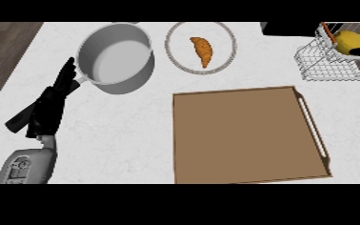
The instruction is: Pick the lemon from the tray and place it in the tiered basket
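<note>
Over white counter by the pot's handle (left), left hand (pixel 49 107) rests open; lemon (pixel 346 42) in basket (pixel 323 64).

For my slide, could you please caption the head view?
Lemon in basket, tray bare, left hand resting open.

Even, bright overhead illumination; white counter (pixel 126 138) free of glare. No shadows show beneath the pot (pixel 116 57) or within the brown tray (pixel 246 138).

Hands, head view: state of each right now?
Left hand: open, fingers straight, holding nothing, resting at the left edge.
Right hand: only a fingertip in view, at the right edge by the lemon.
</note>
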`<state>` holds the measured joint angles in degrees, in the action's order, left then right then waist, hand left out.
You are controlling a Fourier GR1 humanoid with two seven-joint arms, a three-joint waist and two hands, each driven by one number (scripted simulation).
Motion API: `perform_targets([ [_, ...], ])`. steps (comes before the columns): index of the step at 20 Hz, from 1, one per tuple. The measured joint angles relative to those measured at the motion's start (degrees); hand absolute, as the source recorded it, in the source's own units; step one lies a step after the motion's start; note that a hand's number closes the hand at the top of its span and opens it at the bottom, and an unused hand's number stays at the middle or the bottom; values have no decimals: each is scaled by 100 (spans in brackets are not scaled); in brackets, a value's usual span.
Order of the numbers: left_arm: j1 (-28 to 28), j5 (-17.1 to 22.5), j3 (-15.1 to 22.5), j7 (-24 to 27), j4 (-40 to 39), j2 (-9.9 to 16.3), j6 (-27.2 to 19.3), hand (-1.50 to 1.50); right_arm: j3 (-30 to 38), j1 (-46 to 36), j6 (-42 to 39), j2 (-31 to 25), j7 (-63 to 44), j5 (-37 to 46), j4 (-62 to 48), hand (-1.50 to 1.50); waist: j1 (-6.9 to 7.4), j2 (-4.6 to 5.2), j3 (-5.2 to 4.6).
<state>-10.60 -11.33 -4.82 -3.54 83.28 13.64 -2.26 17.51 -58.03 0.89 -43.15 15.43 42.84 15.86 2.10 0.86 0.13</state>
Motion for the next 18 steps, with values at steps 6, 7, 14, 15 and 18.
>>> perform_targets([
  [6,13,-45,24,-80,76,-37,-19,0,533,-75,99,-221,306,-507,-30,-150,-34,-19,0],
  [7,25,-37,14,-93,97,-45,-24,0,596,-121,136,-254,307,-564,-26,-150,-31,-20,-1],
  [14,161,-5,-63,60,74,-14,27,0,994,-189,-253,-969,9,-932,-137,-150,-80,-35,-7],
  [15,181,-7,-66,50,105,-7,32,0,1064,-157,-371,-1093,-38,-996,-207,-150,-77,-34,-6],
  [18,210,6,-112,58,118,10,31,0,1256,88,-838,-1526,27,-1186,-374,-150,-104,-36,-4],
])
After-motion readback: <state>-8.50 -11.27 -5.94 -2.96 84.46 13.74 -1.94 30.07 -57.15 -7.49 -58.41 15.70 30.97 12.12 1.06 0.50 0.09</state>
